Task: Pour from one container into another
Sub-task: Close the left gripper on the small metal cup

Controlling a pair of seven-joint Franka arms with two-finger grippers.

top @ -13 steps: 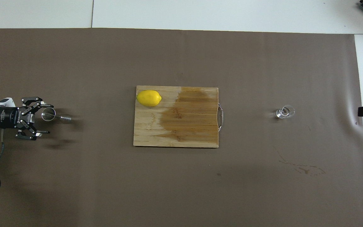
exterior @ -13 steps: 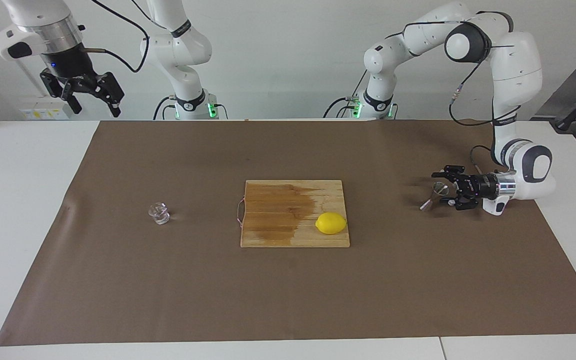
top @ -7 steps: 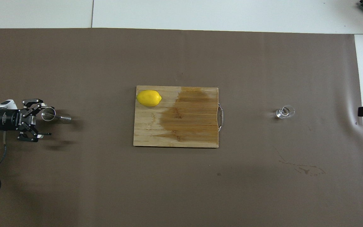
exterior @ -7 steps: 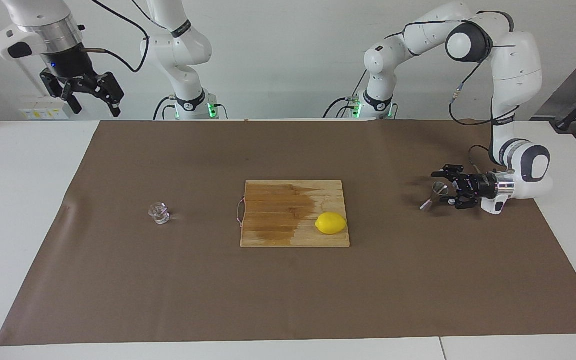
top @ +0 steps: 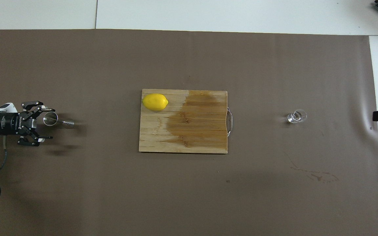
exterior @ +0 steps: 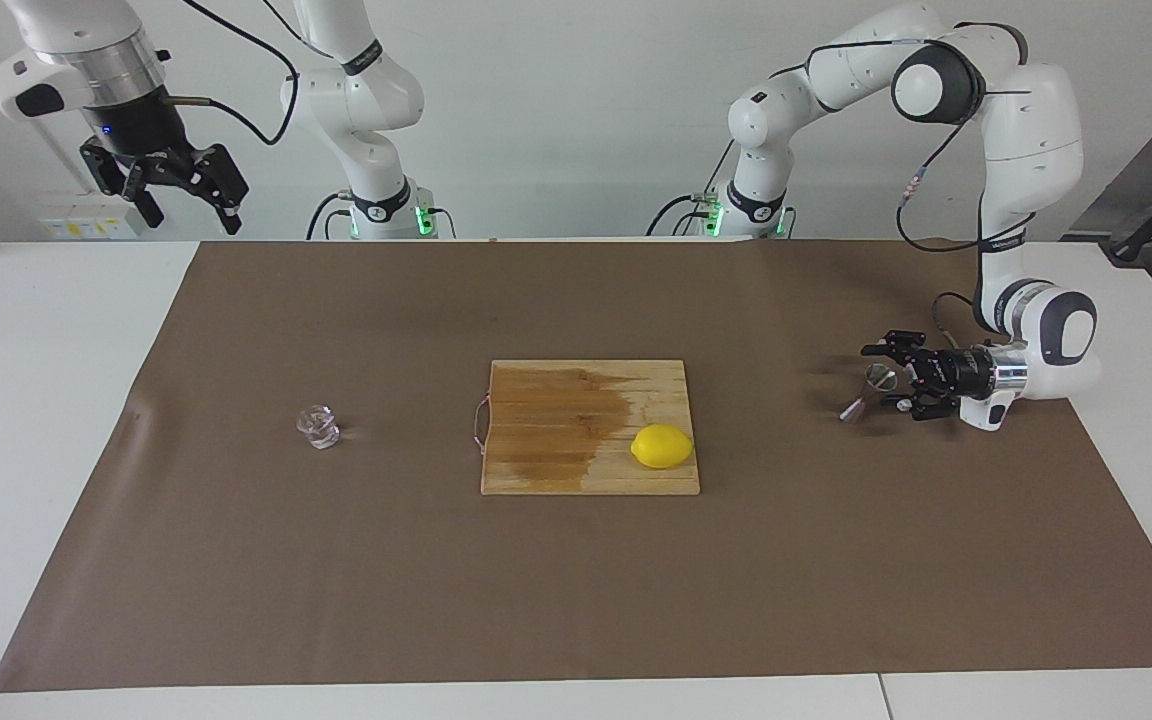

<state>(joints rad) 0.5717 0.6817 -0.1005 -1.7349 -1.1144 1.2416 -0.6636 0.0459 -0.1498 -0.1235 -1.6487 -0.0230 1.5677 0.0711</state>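
we see a brown mat (exterior: pixel 576 580) over a white table (exterior: pixel 36 400). left gripper (exterior: pixel 881 378) spread wide, level beside the jigger (exterior: pixel 866 390) at its end. right gripper (exterior: pixel 186 195) released, raised, waiting. glass cup (exterior: pixel 318 426) toward the right arm's end; cutting board (exterior: pixel 556 440) between.

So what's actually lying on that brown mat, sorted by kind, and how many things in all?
Drink measures: 2, the glass cup and the steel jigger
Fruit: 1, the lemon
Boards: 1, the cutting board
Total: 4
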